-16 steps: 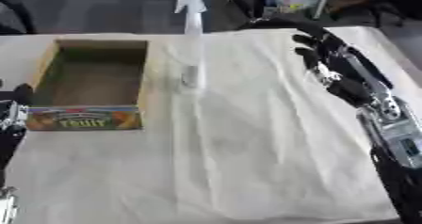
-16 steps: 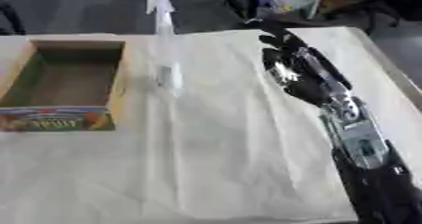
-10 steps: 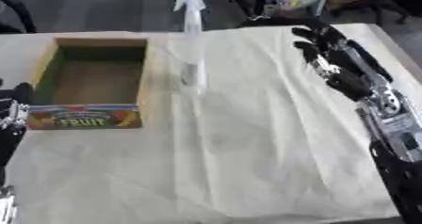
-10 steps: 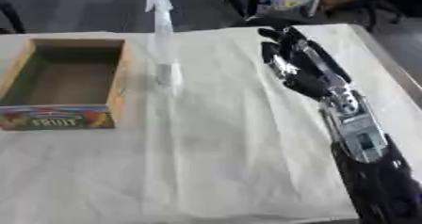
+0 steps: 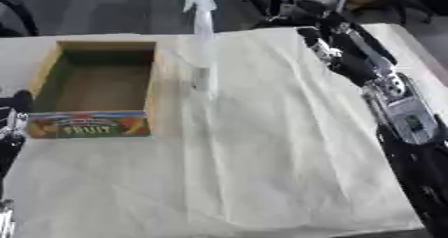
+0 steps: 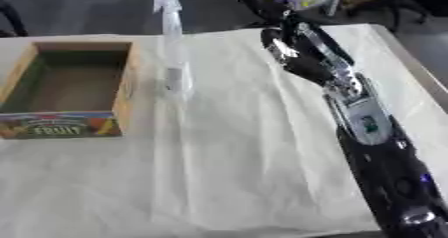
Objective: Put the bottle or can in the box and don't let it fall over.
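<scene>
One tall, clear, slender plastic bottle (image 5: 202,57) stands upright on the white cloth-covered worktop (image 5: 280,152), just beside the right wall of the open cardboard box with the "FRUIT" print (image 5: 98,89) and outside it. The box interior shows nothing in it.

Right hand (image 6: 297,52), black with silver joints, is at the far right part of the cloth, well apart from the bottle. Its fingers (image 6: 273,29) are spread and fairly straight, holding nothing. Left hand (image 5: 12,119) shows only as a dark sliver at the left edge beside the box front; I cannot tell how its fingers stand.

Step in hand, as judged: the approach, before any grasp. Bottle not yet touched, placement not yet begun.

Next move calls for: bring the right hand leftward to the bottle's mid-body and close the fingers around it without pushing it sideways. Then lift it clear of the box wall and set it down vertical on the box floor.

Risk: the bottle is tall and narrow, so a glancing touch high up would likely tip it.
</scene>
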